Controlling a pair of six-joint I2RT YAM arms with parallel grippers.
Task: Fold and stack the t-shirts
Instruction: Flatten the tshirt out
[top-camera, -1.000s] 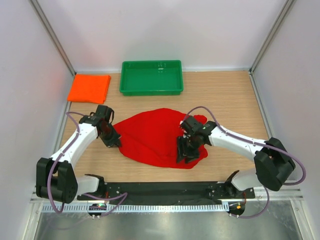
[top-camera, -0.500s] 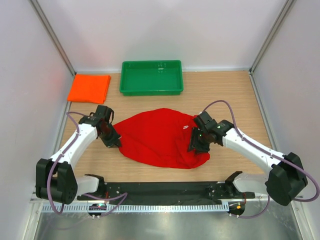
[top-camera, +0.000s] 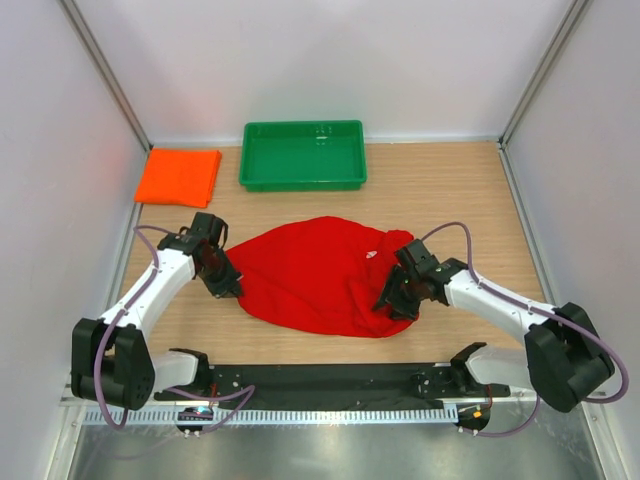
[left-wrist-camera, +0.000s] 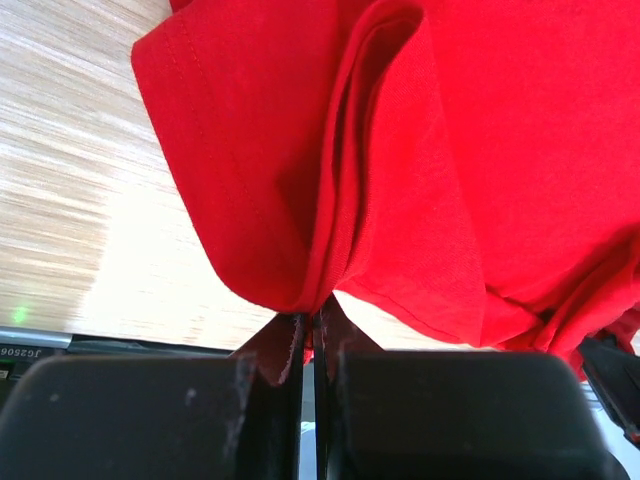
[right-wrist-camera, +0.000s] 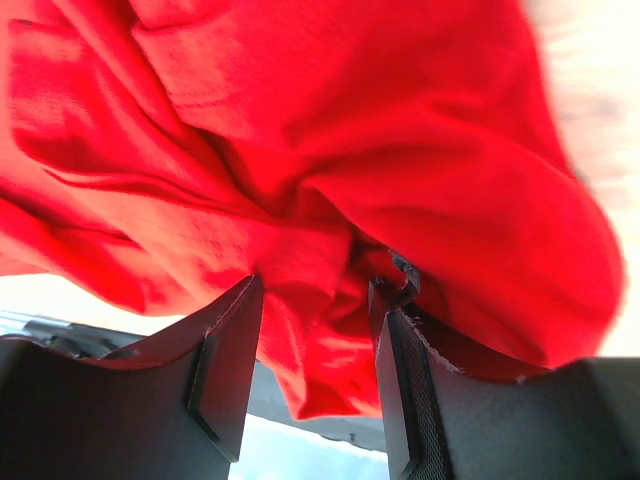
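The red t-shirt (top-camera: 310, 275) lies crumpled in the middle of the table. My left gripper (top-camera: 228, 285) is at its left edge and shut on a fold of the hem, as the left wrist view (left-wrist-camera: 312, 330) shows close up on the red t-shirt (left-wrist-camera: 450, 150). My right gripper (top-camera: 393, 300) is at the shirt's right edge. In the right wrist view its fingers (right-wrist-camera: 225, 350) stand apart around bunched red cloth (right-wrist-camera: 330, 200), so the right gripper (right-wrist-camera: 315, 300) is open. The orange t-shirt (top-camera: 180, 177) lies folded flat at the back left.
A green plastic tray (top-camera: 300, 183) stands at the back centre, beside the orange shirt. White walls close in the table on the left, right and back. A black rail (top-camera: 330, 380) runs along the near edge between the arm bases.
My right gripper has moved slightly right, at the shirt's right edge, and lowered onto the cloth there. The left gripper has held still on the hem.
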